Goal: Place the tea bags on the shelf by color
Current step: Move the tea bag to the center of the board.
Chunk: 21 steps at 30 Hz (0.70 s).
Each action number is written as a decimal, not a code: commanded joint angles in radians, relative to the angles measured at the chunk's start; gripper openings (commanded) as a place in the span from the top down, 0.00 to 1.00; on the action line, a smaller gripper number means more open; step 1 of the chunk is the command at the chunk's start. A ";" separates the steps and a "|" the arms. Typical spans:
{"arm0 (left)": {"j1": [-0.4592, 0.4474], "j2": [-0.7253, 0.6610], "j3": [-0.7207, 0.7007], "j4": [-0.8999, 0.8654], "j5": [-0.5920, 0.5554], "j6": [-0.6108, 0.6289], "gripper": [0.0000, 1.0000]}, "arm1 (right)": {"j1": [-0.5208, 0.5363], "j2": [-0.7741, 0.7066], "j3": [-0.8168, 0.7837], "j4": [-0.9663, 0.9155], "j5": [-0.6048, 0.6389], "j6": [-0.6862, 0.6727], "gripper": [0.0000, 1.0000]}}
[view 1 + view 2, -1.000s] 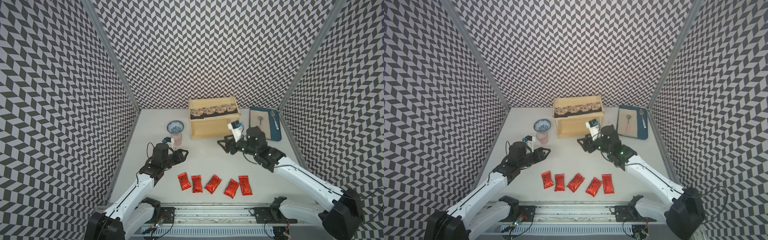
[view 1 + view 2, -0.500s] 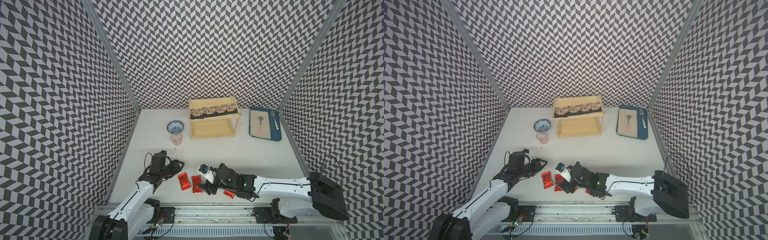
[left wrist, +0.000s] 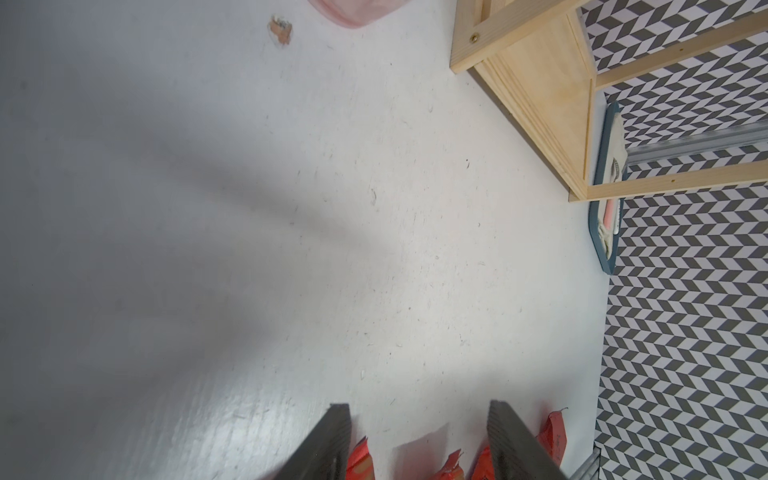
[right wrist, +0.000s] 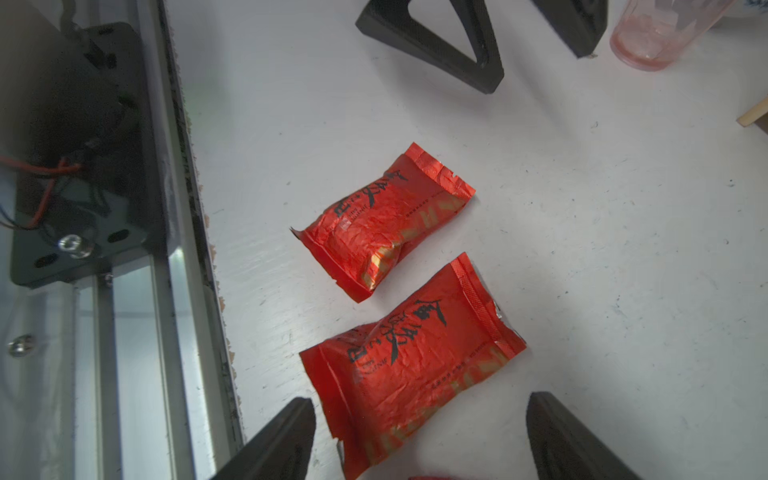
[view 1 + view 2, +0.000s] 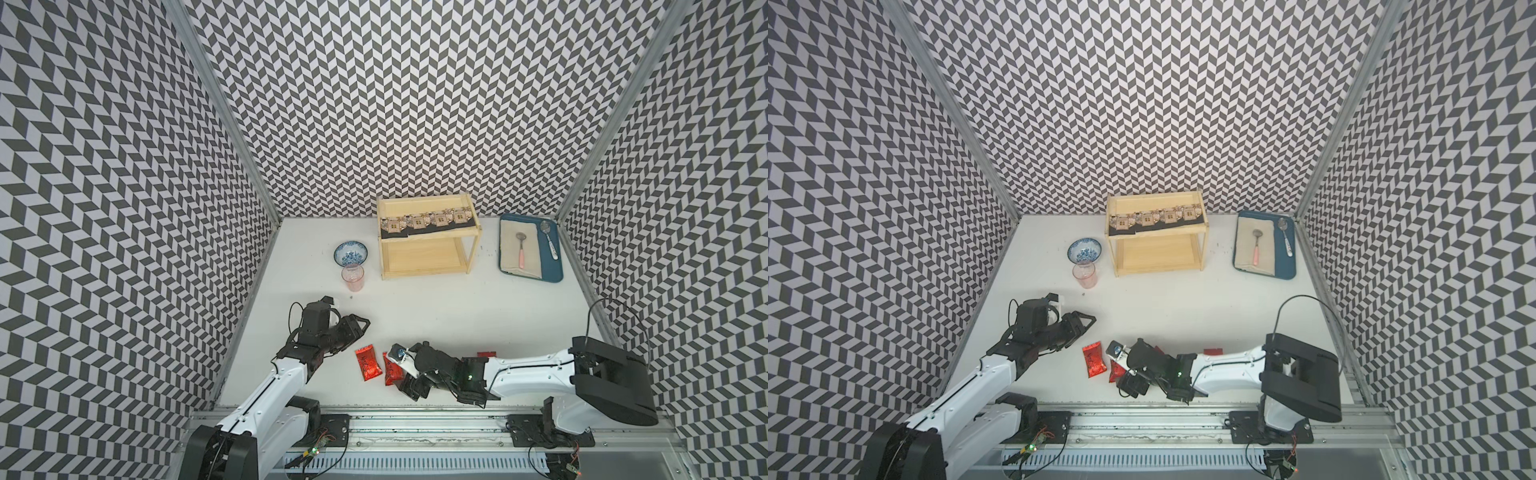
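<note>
The pale wood shelf [image 5: 428, 266] [image 5: 1156, 253] stands at the back, with several black tea bags [image 5: 428, 219] [image 5: 1154, 217] in a row on its top tier. Red tea bags lie near the front edge: one [image 5: 368, 364] [image 4: 386, 220] lies free, and a second [image 5: 390, 371] [image 4: 411, 365] lies on the table between the spread fingers of my open right gripper [image 5: 405, 380] [image 4: 419, 403], untouched. Another red one [image 5: 486, 354] peeks out behind the right arm. My left gripper [image 5: 359, 328] [image 3: 419, 409] hovers open and empty just left of the row.
A blue-patterned bowl [image 5: 351, 253] and a pink cup [image 5: 353, 277] stand left of the shelf. A blue tray [image 5: 555, 274] with spoons lies at the back right. The metal front rail [image 5: 415, 415] runs close in front of the red packets.
My right arm has swung from beside the shelf down to the front row of red packets and its jaws have spread wider. The left arm drew back a little toward the front.
</note>
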 commanded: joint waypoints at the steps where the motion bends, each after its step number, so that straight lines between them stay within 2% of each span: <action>1: 0.010 0.007 0.026 0.031 0.020 0.022 0.42 | -0.014 0.032 0.030 0.050 0.018 0.002 0.16; 13: 0.011 0.037 0.001 0.088 0.059 0.022 0.42 | -0.146 0.070 0.050 0.073 -0.043 0.000 0.17; 21: 0.014 0.041 -0.007 0.096 0.058 0.030 0.43 | -0.161 0.052 0.082 0.059 -0.092 -0.003 0.18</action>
